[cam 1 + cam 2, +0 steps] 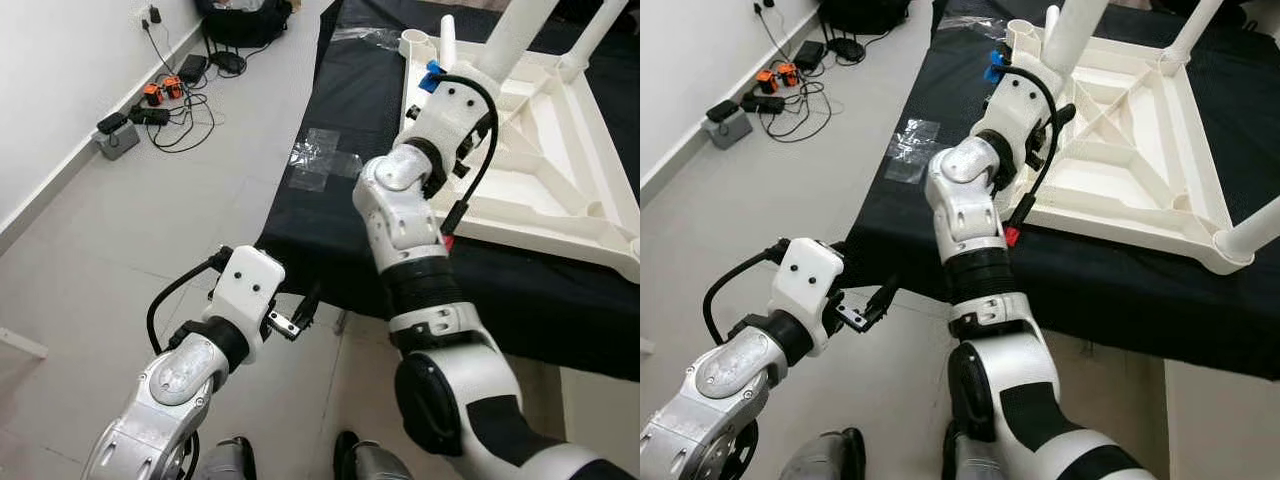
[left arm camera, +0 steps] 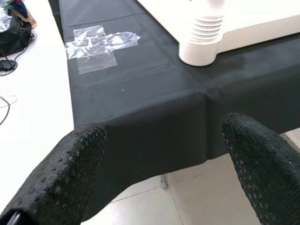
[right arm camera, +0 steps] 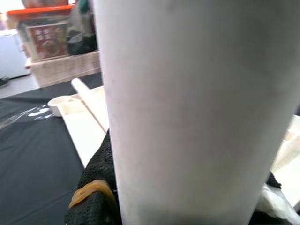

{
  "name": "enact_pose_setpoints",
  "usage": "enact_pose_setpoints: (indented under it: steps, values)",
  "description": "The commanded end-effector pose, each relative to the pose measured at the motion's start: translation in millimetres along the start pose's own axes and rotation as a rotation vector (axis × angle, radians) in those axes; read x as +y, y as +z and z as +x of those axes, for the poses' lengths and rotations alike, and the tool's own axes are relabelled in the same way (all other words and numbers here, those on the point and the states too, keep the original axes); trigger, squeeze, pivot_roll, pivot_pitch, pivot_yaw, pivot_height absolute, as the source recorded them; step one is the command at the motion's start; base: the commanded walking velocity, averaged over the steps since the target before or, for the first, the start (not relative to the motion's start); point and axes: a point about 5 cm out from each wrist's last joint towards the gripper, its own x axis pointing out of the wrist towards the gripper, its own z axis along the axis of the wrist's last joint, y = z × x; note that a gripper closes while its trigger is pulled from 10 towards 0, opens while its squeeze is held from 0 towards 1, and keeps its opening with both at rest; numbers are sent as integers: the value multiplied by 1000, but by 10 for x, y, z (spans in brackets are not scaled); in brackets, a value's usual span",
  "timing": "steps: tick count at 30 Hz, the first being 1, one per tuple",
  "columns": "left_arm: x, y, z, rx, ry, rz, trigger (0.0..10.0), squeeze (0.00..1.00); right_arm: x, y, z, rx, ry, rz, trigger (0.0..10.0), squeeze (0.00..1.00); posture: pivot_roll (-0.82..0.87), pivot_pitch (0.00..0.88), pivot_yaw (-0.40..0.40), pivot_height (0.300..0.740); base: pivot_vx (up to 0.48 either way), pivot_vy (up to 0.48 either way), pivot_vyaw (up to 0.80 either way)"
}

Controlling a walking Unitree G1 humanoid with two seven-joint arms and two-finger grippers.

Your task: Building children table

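Tabletop [image 1: 1140, 150], white and upside down, lies on the black-draped desk [image 1: 940, 200], its corner sockets holding upright white legs. Right end effector [image 1: 478, 75] clamps one such leg [image 1: 520, 35] at the near corner. Left end effector [image 1: 880, 300] hovers spread apart off the desk's corner, gripping nothing.

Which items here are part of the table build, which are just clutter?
Job: white tabletop lying upside down, white leg gripped by right gripper, left gripper open, idle.
Clutter: clear plastic wrap, chargers and cables, black bag.
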Motion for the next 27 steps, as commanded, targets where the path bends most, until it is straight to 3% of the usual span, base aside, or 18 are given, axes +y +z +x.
enact_pose_setpoints:
  steps: [1, 15, 21, 27]
  values:
    - [-6, -23, -4, 10, -6, 3, 10000, 0, -195, -461, -7, 136, -87, -165, 10000, 0, 96, 264, -64, 740, 0, 0, 0]
    - [11, -23, 3, 9, 4, 7, 10000, 0, -128, -588, -338, 145, -134, -274, 10000, 0, 97, 261, -73, 740, 0, 0, 0]
    - [24, -39, -15, 11, 17, 11, 10000, 0, -128, -755, -611, 201, -136, -340, 10000, 0, 100, 247, -82, 740, 0, 0, 0]
    - [29, -46, -19, 11, 21, 14, 10000, 0, -142, -732, -540, 228, -142, -305, 10000, 0, 96, 241, -84, 740, 0, 0, 0]
